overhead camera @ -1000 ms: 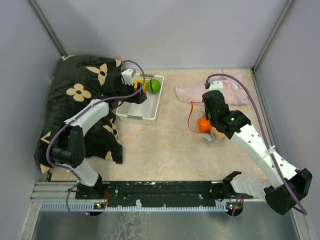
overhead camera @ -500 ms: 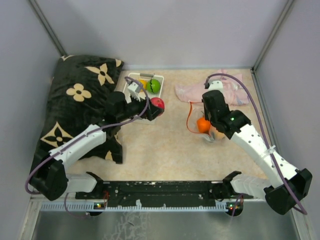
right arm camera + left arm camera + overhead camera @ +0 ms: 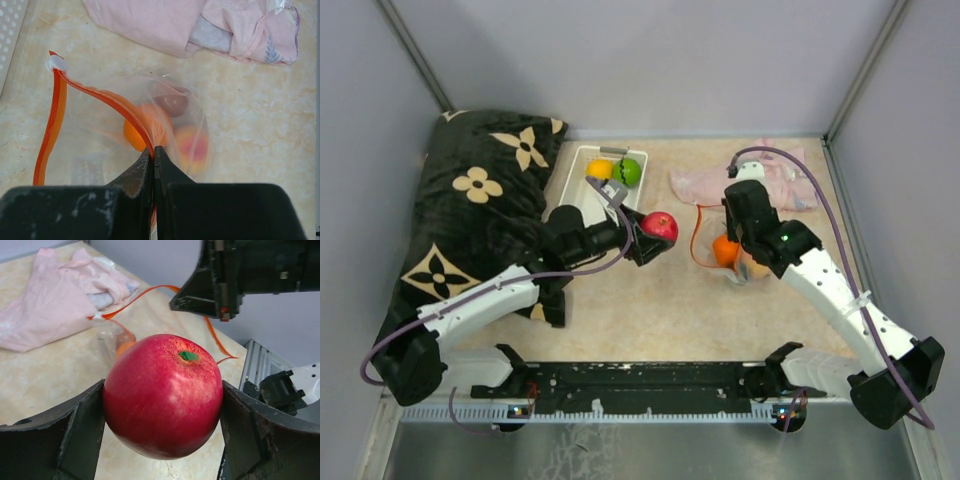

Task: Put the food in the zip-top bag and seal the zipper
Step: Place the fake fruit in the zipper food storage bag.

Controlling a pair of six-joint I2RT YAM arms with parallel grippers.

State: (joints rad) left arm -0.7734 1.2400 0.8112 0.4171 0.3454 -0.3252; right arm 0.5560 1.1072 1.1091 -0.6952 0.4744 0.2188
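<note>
Apple held aloft beside the open zip-top bag

Left jaws stand wide, clamped on both flanks of a red apple (image 3: pixel 163 395), which hangs above the worktop (image 3: pixel 650 310) just left of the zip-top bag (image 3: pixel 100 135), near its mouth. Right jaws are pressed tight together on the zipper (image 3: pixel 100 97), pinching one side of the red-orange strip while the rest of it loops away, so the mouth gapes. Inside the bag lie an orange fruit (image 3: pixel 137 132), a peach piece (image 3: pixel 192 142) and a small brown piece (image 3: pixel 172 104), close together. A pink cloth (image 3: pixel 150 25) lies crumpled just behind the bag. Farther left of the bag, beyond the apple, a white basket (image 3: pixel 582 190) holds a yellow-orange piece (image 3: pixel 599 169) and a bright green piece (image 3: pixel 629 172).
</note>
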